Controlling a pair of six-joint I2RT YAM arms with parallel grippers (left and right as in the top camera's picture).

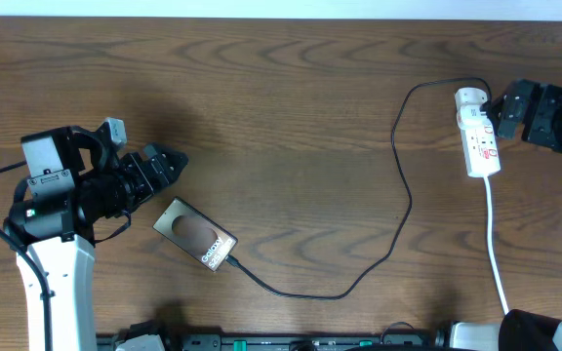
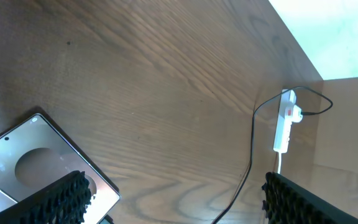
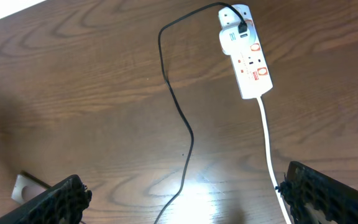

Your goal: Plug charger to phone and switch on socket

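Note:
The phone (image 1: 195,235) lies flat on the table at lower left, bronze face up. It also shows in the left wrist view (image 2: 36,155). The black charger cable (image 1: 405,195) runs from the phone's lower right end, where its tip looks inserted, in a loop up to the socket (image 1: 478,132). The white socket also shows in the right wrist view (image 3: 246,53), with the cable's black plug in its far end. My left gripper (image 1: 174,161) is open and empty just above-left of the phone. My right gripper (image 1: 507,107) is open and empty, high above the table.
The socket's white cord (image 1: 496,244) runs down to the table's front edge at the right. The wooden table (image 1: 281,117) ends at a pale wall at the back. A dark rail (image 1: 281,343) lies along the front edge.

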